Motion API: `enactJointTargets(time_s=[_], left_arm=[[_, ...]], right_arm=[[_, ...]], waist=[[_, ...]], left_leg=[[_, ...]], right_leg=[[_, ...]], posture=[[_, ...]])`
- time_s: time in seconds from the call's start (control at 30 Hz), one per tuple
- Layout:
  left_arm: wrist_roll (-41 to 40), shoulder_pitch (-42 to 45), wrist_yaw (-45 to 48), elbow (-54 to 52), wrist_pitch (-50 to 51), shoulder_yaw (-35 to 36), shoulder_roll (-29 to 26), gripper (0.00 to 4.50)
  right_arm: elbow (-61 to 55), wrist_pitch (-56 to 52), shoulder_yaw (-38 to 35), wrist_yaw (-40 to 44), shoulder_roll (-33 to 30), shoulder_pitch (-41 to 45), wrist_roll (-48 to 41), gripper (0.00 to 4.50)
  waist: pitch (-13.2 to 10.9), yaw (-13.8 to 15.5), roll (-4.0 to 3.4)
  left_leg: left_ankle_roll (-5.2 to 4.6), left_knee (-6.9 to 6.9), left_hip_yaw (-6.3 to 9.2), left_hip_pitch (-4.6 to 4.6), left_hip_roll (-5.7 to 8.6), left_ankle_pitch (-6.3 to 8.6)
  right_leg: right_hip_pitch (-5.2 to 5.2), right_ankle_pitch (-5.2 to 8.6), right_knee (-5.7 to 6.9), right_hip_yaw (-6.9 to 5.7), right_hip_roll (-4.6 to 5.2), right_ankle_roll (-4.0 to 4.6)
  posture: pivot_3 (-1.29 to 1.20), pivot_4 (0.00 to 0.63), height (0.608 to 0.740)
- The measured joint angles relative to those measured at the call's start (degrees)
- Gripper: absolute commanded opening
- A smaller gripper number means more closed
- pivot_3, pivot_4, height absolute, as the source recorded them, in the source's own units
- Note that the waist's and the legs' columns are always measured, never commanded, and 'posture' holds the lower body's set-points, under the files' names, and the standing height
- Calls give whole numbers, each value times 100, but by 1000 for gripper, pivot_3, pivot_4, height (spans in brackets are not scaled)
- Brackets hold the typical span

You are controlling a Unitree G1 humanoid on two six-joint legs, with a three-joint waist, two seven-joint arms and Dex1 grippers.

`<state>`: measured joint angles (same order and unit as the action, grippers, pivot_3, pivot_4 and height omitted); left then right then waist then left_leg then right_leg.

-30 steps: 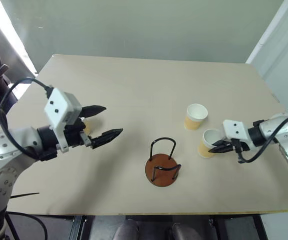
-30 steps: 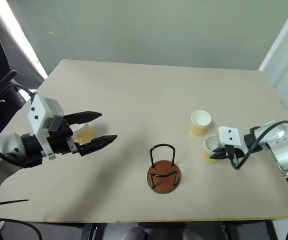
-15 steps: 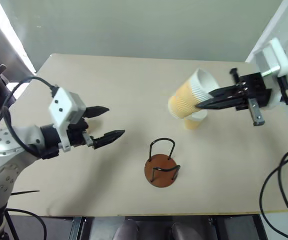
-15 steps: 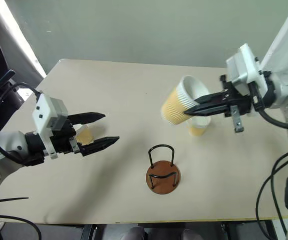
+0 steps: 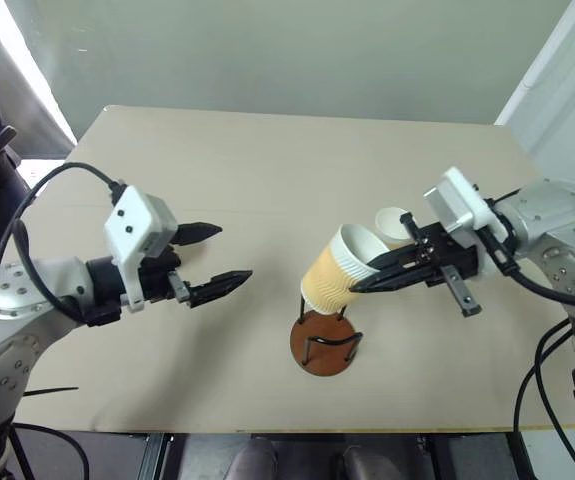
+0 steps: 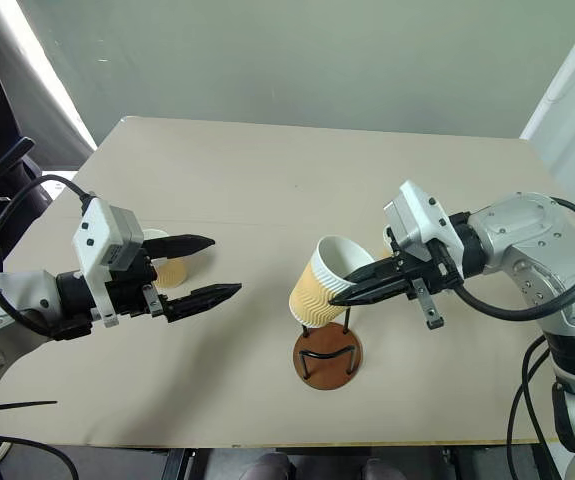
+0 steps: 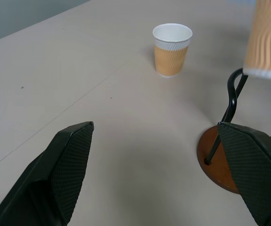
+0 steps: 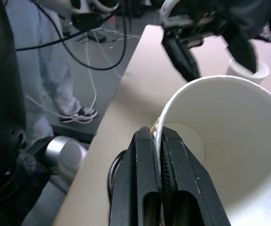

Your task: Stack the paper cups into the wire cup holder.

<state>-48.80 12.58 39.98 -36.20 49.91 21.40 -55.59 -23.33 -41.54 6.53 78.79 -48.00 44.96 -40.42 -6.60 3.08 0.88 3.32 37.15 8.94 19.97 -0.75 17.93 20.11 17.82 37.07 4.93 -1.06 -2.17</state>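
My right gripper (image 5: 357,287) is shut on the rim of a tan paper cup (image 5: 335,278). The cup hangs tilted, mouth toward the gripper, just over the black loops of the wire cup holder (image 5: 325,343), which stands on its reddish-brown disc near the table's front edge. A second cup (image 5: 395,221) stands upright behind the right gripper. A third cup (image 6: 168,270) stands on the table just beyond my left gripper (image 6: 225,265). That gripper is open and empty, left of the holder, pointing toward it. The left wrist view shows the holder (image 7: 222,157) and the held cup (image 7: 267,40).
The beige table (image 5: 267,160) has bare surface across its back half and between the two arms. The holder sits close to the front edge. In the right wrist view a person's grey trouser legs (image 8: 62,56) and cables lie beyond the table's left side.
My right gripper lifted the cup off the table at the right, carried it up and leftward, then brought it down over the holder. The left gripper stayed put and open.
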Motion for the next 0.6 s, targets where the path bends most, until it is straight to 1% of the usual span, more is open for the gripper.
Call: enactJointTargets(time_s=[0.17, 0.43, 0.53, 0.6], left_arm=[[0, -11, -13, 0, 0, -1, 0, 4500], [0, -11, -15, 0, 0, -1, 0, 4500], [0, -11, -23, 0, -1, -1, 0, 4500], [0, -11, -24, 1, -1, -1, 0, 4500]], right_arm=[[-118, 22, 124, 27, 2, -37, 21, 26], [-115, 296, 263, 139, -100, -146, 323, 26], [-114, 357, 335, 196, -136, -176, 387, 607], [-114, 376, 341, 218, -173, -186, 422, 1277]], waist=[[0, -2, 1], [0, -6, 1], [0, -6, 1], [0, -6, 1]], left_leg=[[0, 0, 1, -1, 0, 0], [0, 0, 0, -1, 0, 0], [0, 1, 0, -1, 0, 0], [0, 1, 0, -1, 0, 0]], right_leg=[[0, 0, 2, 0, -1, 0], [0, 0, 2, 0, -1, 0], [0, 0, 2, 0, -1, 0], [0, 0, 3, 0, -1, 0]], posture=[[0, 150, 740], [0, 150, 740], [0, 150, 740], [0, 150, 740]])
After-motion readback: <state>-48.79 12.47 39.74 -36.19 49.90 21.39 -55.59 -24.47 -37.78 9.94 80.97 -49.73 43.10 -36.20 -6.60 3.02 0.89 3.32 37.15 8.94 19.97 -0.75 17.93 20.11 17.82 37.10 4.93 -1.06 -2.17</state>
